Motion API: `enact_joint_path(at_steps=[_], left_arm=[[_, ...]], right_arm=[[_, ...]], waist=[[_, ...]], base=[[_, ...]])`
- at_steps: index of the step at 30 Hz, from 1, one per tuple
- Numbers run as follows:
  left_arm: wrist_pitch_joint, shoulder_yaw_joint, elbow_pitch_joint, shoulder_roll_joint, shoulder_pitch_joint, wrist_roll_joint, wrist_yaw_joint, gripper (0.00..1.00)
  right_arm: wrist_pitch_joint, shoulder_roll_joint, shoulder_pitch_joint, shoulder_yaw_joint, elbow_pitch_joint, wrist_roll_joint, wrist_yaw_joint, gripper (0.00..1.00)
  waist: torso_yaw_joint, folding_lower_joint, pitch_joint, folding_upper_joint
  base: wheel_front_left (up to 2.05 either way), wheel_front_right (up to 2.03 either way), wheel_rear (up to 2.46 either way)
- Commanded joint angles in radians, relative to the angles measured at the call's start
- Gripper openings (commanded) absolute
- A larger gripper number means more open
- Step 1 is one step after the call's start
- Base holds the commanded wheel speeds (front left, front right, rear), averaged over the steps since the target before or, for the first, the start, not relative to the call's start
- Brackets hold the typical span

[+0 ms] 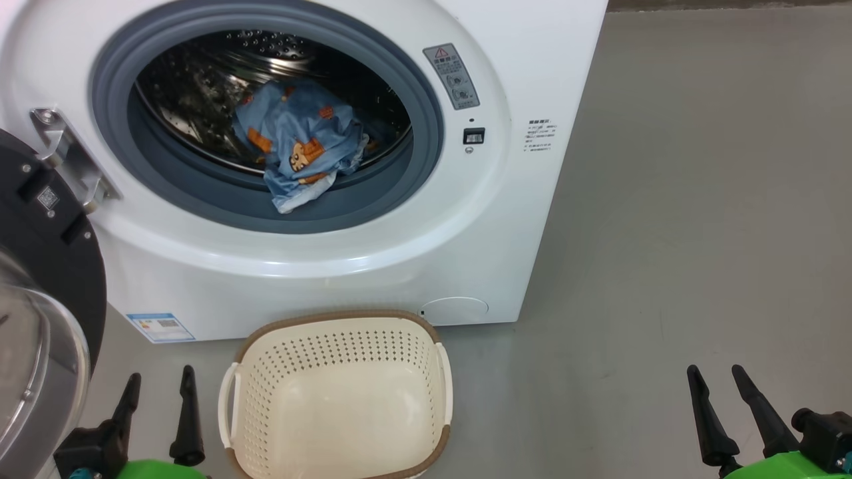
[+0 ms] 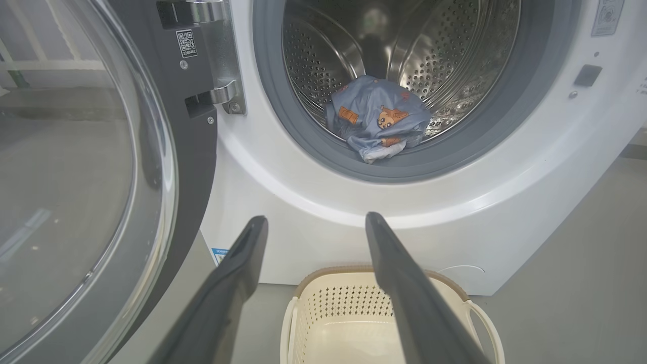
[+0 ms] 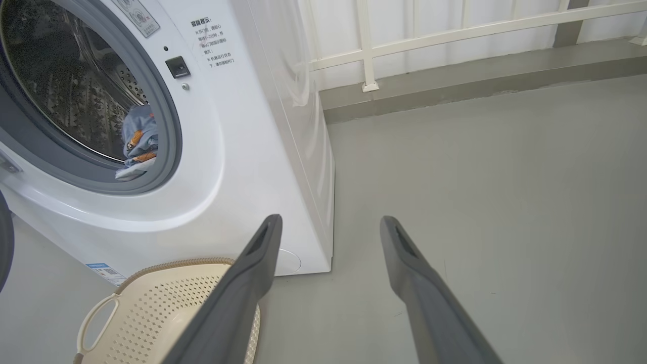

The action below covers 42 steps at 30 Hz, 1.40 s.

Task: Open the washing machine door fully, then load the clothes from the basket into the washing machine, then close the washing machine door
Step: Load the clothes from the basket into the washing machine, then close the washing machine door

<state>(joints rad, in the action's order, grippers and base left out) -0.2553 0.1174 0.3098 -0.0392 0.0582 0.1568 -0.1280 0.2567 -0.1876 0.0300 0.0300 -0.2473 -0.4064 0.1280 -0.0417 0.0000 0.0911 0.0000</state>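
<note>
The white washing machine (image 1: pixel 319 273) stands with its door (image 1: pixel 46 279) swung wide to the left, glass bowl facing out (image 2: pixel 65 172). Blue clothes (image 1: pixel 299 143) with orange prints lie at the front of the steel drum, one corner draped over the grey gasket (image 2: pixel 376 119) (image 3: pixel 139 139). On the floor in front of the machine the cream basket (image 1: pixel 333 359) holds nothing (image 2: pixel 349 303) (image 3: pixel 151 313). My left gripper (image 1: pixel 160 382) is open at the lower left, beside the basket (image 2: pixel 316 220). My right gripper (image 1: pixel 719 376) is open at the lower right over bare floor (image 3: pixel 331 222).
Grey floor (image 1: pixel 699 233) stretches to the right of the machine. A white railing (image 3: pixel 455 35) and low ledge run along the far wall. The open door's black ring stands close to my left arm. A blue label sticker (image 1: pixel 161 326) marks the machine's lower left corner.
</note>
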Motion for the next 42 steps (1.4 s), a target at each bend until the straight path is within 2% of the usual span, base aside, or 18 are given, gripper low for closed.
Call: enact_joint_path(at_steps=[1, 25, 42], left_arm=[[-0.006, 0.036, -0.031, -0.022, 0.007, 0.009, -0.003, 1.0], [-0.006, 0.037, -0.054, -0.02, -0.001, 0.012, -0.003, 1.0], [-0.006, 0.041, -0.078, -0.016, -0.017, 0.008, -0.003, 1.0]], right_arm=[[0.005, -0.013, 0.008, -0.014, 0.025, 0.012, 0.003, 1.0], [0.005, -0.016, 0.0, -0.029, 0.026, 0.014, 0.003, 1.0], [0.005, -0.012, 0.001, -0.028, 0.025, 0.012, 0.003, 1.0]], waist=[[0.001, 0.0, -0.001, 0.0], [0.004, 0.0, 0.001, 0.0], [0.008, 0.0, -0.004, 0.0]], base=[[0.0, 0.0, 0.0], [-0.03, 0.03, 0.0], [-0.93, 0.93, 0.0]])
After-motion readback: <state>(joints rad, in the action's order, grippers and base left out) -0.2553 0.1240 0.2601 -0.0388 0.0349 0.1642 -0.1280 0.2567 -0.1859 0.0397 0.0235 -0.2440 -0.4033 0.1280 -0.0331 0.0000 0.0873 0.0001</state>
